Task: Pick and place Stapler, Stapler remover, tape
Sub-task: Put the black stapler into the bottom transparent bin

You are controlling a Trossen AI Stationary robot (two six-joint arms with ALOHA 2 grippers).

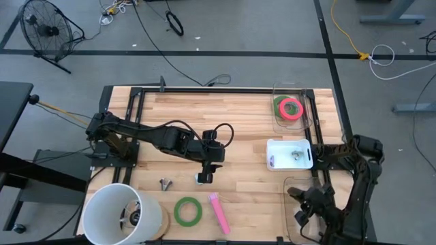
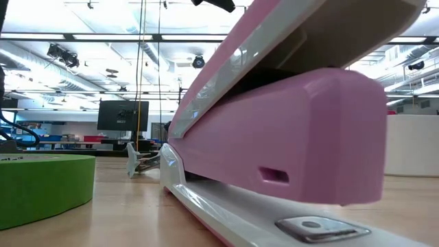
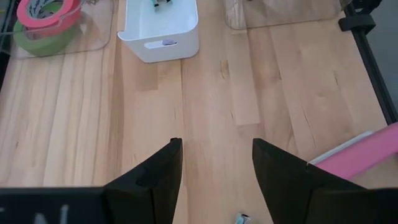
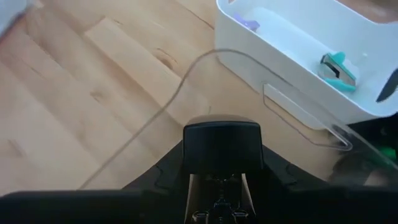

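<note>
Left arm stretched out across mid-counter [image 1: 238, 122], left hand [image 1: 204, 177] pointing down, fingers [image 3: 155, 180] spread apart with bare wood between them, holding nothing. Pink stapler [image 1: 218, 212] lies just beyond and to one side of that hand, near the counter's front edge; loose green tape roll [image 1: 187, 211] sits flat beside the stapler, not touching it. Small metal staple remover [image 1: 165, 183] is near the hand on its other side. Farther off, a white bin [image 1: 289, 154] holds a small teal item [image 4: 336, 67]; past it a clear tray [image 1: 294, 109] holds a pink roll [image 1: 291, 108] stacked on a green one [image 3: 38, 38]. Right arm folded at the counter's front right corner, right hand [image 1: 306, 204] over a clear tray [image 4: 186, 81]; it's partly closed, most likely on something.
</note>
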